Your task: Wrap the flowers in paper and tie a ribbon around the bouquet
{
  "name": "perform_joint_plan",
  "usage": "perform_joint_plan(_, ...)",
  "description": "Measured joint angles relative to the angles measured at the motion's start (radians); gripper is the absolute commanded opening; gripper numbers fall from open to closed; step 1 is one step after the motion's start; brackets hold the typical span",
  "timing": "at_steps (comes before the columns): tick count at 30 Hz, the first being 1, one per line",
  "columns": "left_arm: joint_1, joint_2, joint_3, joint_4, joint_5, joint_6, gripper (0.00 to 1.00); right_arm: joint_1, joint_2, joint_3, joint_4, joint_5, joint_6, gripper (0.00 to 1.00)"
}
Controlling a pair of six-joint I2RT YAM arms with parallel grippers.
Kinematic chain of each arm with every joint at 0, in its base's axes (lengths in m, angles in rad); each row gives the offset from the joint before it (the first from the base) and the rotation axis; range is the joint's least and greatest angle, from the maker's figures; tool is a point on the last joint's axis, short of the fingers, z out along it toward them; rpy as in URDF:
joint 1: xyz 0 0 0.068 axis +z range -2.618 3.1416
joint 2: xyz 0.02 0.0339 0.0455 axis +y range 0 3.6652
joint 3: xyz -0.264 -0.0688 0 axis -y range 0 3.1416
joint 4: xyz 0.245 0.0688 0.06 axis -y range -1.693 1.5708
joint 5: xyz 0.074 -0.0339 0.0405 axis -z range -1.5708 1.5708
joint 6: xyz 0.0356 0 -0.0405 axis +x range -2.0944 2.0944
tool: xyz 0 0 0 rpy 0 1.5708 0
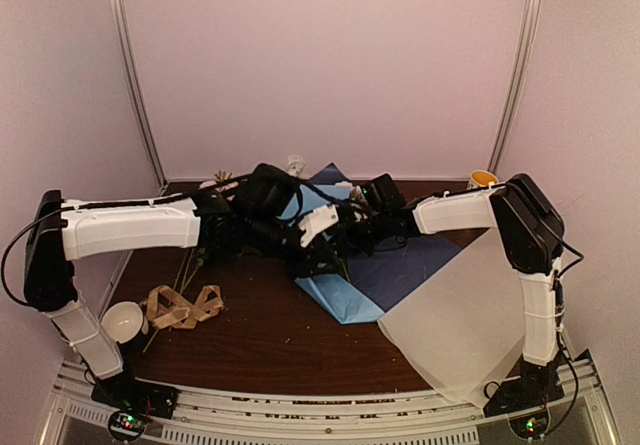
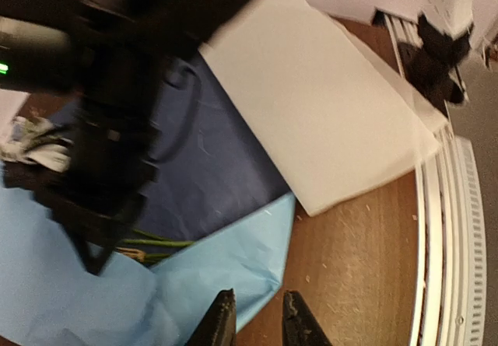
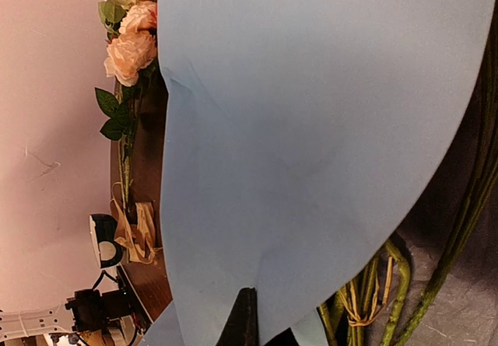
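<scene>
The paper (image 1: 345,295) lies mid-table, light blue face (image 2: 210,276) folded over its navy face (image 2: 210,175). The flowers lie on it: green stems (image 3: 373,291) (image 2: 156,245) and white blooms (image 2: 39,148) show from under a fold, a loose bouquet mostly hidden by both arms in the top view. My right gripper (image 3: 249,311) is shut on a raised flap of the light blue paper (image 3: 311,128). My left gripper (image 2: 258,319) hovers at the paper's near edge, jaws a little apart with nothing between them. The tan ribbon (image 1: 185,305) lies looped at front left.
A pale translucent sheet (image 1: 470,325) covers the table's right front, its corner next to the blue paper's corner. Loose pink roses (image 3: 132,43) lie at the back. A white cup (image 1: 122,320) sits beside the ribbon, and a yellow cup (image 1: 482,178) stands at back right.
</scene>
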Motion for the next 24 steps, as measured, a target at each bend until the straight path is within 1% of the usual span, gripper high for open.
perform_joint_plan(2,-0.055,0.023,-0.037,-0.034,-0.017,0.036,0.2,0.0,0.005,0.003,-0.002,0.0,-0.006,0.0)
perform_joint_plan(4,-0.084,0.071,-0.043,-0.072,-0.055,0.066,0.17,0.0,0.01,0.006,-0.003,0.0,-0.013,0.0)
perform_joint_plan(8,-0.077,0.189,0.007,-0.12,-0.18,0.105,0.16,-0.001,0.013,0.007,-0.007,0.0,-0.019,0.0)
perform_joint_plan(11,-0.073,0.261,0.052,-0.123,-0.282,0.134,0.16,-0.002,0.013,0.007,-0.007,0.0,-0.023,0.0)
perform_joint_plan(15,-0.091,0.297,0.062,-0.136,-0.368,0.168,0.09,-0.002,0.016,0.013,-0.013,0.0,-0.027,0.0)
perform_joint_plan(17,-0.108,0.309,0.062,-0.159,-0.401,0.181,0.1,-0.002,0.019,0.021,-0.016,0.0,-0.034,0.0)
perform_joint_plan(20,-0.126,0.309,0.045,-0.183,-0.428,0.185,0.15,-0.003,0.021,0.032,-0.029,0.0,-0.043,0.0)
perform_joint_plan(24,-0.13,0.294,-0.024,-0.193,-0.427,0.187,0.19,-0.009,0.023,0.044,-0.04,0.0,-0.054,0.0)
